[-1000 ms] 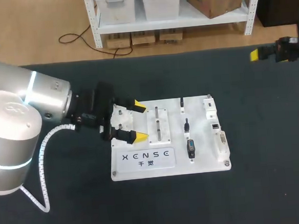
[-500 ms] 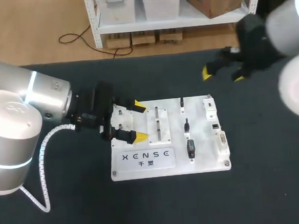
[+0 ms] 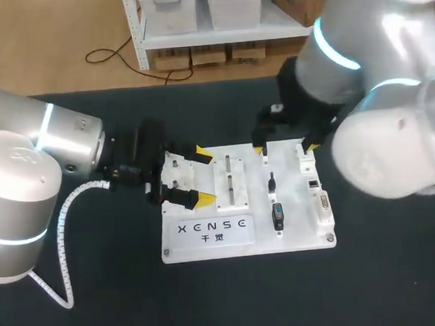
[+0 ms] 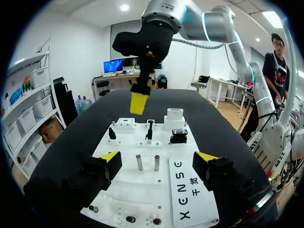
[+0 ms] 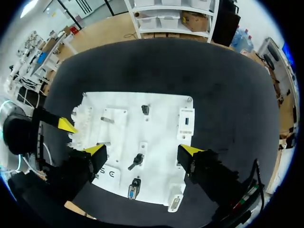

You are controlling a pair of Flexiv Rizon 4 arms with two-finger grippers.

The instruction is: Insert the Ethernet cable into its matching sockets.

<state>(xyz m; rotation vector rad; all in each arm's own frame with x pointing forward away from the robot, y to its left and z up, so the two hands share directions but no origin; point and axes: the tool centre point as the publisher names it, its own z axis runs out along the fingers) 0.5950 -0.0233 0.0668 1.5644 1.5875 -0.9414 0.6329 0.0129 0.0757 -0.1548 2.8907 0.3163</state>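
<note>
The white connector board (image 3: 208, 242) lies mid-table. Small black plugs (image 3: 271, 181) stand in its right half, beside a white socket block (image 3: 305, 155); I cannot tell which plug is the Ethernet cable. My left gripper (image 3: 203, 177) rests open over the board's left edge. In the left wrist view, the left gripper (image 4: 157, 156) has two metal pegs (image 4: 139, 161) just ahead of its fingers. My right gripper (image 3: 285, 137) hangs above the board's far edge, partly hidden by its arm. In its own view, the right gripper (image 5: 143, 149) is open above the plugs (image 5: 137, 160), holding nothing.
A D-sub connector (image 5: 175, 203) and a blue-faced connector (image 5: 134, 190) sit near the board's (image 5: 118, 102) front edge. The black table cloth (image 3: 375, 286) surrounds the board. The bulky right arm (image 3: 376, 85) covers the table's far right.
The right arm has swept in from the far right edge to above the board's far side. The left arm and board have stayed put.
</note>
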